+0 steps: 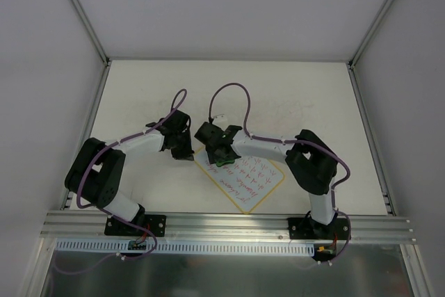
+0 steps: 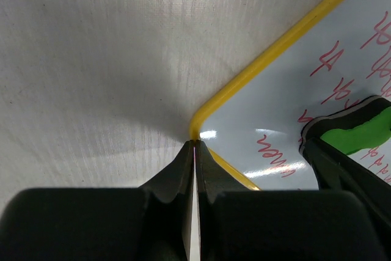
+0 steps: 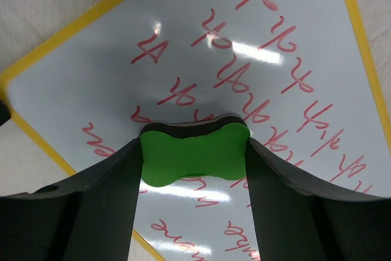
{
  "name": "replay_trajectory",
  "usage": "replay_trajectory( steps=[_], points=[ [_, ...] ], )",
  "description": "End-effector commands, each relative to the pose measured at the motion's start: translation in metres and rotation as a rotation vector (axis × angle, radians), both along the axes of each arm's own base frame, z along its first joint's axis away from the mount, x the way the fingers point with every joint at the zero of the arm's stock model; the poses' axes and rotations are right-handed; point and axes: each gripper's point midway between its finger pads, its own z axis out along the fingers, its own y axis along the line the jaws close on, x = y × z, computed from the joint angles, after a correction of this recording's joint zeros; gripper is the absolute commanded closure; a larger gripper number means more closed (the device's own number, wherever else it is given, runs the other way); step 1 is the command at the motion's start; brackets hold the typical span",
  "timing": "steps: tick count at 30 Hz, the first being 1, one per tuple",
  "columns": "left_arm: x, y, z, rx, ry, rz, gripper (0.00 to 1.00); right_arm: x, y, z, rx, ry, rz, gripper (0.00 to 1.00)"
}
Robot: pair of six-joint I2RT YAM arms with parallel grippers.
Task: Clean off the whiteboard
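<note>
The white table (image 1: 313, 102) carries the whiteboard (image 1: 254, 182) toward its near edge, about 6 o'clock from the tabletop's middle. The board is turned like a diamond and covered in red handwriting.

The right gripper (image 1: 221, 154) is over the board's 11 o'clock part. Its jaws are clenched on the two ends of a green bone-shaped eraser (image 3: 194, 154), which rests on the writing.

The left gripper (image 2: 194, 145) sits at the board's 9 o'clock corner. Its jaws are pressed together with nothing between them, and their tips meet right at the rounded yellow rim. From there the board spreads away toward 2 o'clock in the left wrist view.
</note>
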Motion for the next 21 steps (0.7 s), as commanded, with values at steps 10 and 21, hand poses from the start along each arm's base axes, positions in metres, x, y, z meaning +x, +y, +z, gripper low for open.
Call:
replay_trajectory(
  steps=[10, 21],
  points=[
    [-0.049, 0.029, -0.033, 0.128, 0.174, -0.022, 1.00, -0.009, -0.073, -0.025, -0.146, 0.097, -0.198, 0.64],
    [-0.048, 0.028, -0.031, 0.108, 0.174, -0.014, 1.00, -0.004, -0.142, -0.011, -0.117, 0.110, -0.329, 0.64]
  ],
)
